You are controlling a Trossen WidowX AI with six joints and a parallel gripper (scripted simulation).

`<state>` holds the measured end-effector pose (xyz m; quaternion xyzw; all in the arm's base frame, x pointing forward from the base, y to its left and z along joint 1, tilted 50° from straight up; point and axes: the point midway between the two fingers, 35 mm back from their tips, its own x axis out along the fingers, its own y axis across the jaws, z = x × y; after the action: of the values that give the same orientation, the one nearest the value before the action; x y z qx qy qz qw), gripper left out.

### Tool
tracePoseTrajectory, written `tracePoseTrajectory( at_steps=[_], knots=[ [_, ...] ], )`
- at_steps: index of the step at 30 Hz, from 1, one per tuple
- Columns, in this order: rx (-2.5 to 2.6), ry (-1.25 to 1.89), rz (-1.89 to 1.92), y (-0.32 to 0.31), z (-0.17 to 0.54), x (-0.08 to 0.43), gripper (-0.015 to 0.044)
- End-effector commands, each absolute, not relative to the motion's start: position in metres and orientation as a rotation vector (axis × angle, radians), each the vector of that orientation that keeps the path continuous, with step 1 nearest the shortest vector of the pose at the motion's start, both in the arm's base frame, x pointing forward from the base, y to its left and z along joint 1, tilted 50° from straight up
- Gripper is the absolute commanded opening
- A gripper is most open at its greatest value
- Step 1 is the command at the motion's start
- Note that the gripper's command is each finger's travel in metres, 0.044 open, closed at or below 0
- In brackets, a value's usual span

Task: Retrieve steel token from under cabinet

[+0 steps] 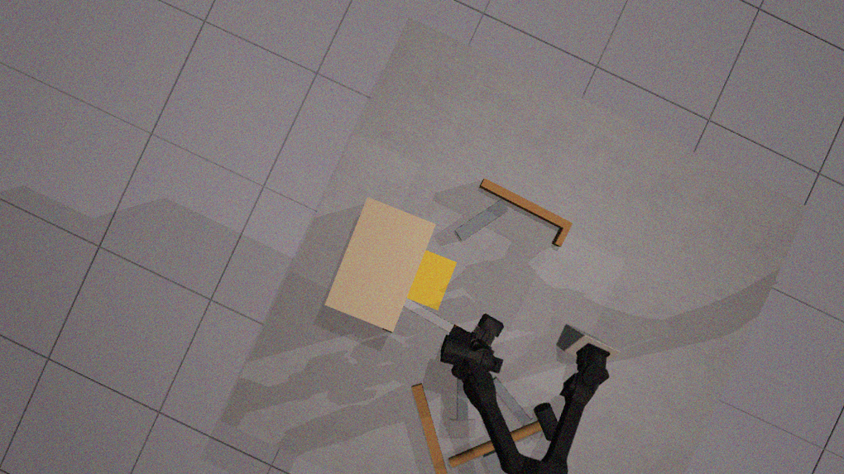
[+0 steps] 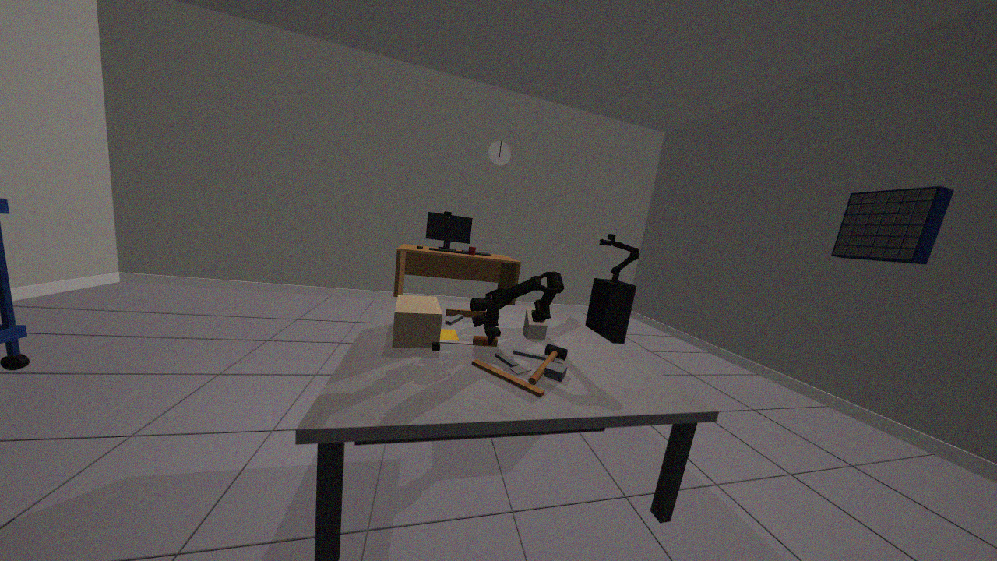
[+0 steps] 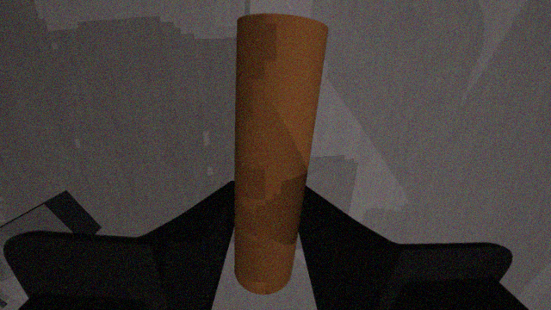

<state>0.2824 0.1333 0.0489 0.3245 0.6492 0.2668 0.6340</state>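
The pale wooden cabinet [image 1: 380,263] [image 2: 417,324] stands left of the arm. The yellow marked area [image 1: 432,280] [image 2: 449,334] lies at its front side. The steel token is not visible in any view. My gripper [image 2: 491,340] [image 3: 267,189] is shut on the orange round handle [image 2: 480,340] [image 3: 277,108] of a long tool, low over the table. The tool's pale thin shaft [image 1: 429,314] [image 2: 456,343] points at the cabinet, beside the marked area. Its far end is hidden at the cabinet. A small black block [image 2: 436,346] shows at the cabinet's near corner.
A mallet [image 1: 491,446] [image 2: 544,367], an orange bar [image 1: 430,435] [image 2: 507,378], thin grey pieces and a grey block [image 2: 555,372] lie on the near side. An L-shaped orange bar [image 1: 526,204] and a grey strip [image 1: 480,221] lie on the far side.
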Motion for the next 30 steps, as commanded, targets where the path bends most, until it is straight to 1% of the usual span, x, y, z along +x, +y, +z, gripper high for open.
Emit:
tracePoseTrajectory(
  at_steps=[1, 30],
  knots=[
    [0.738, 1.478, 0.617, 0.133, 0.049, 0.291, 0.0000],
    [0.738, 1.476, 0.617, 0.130, 0.047, 0.322, 0.0000]
  ],
)
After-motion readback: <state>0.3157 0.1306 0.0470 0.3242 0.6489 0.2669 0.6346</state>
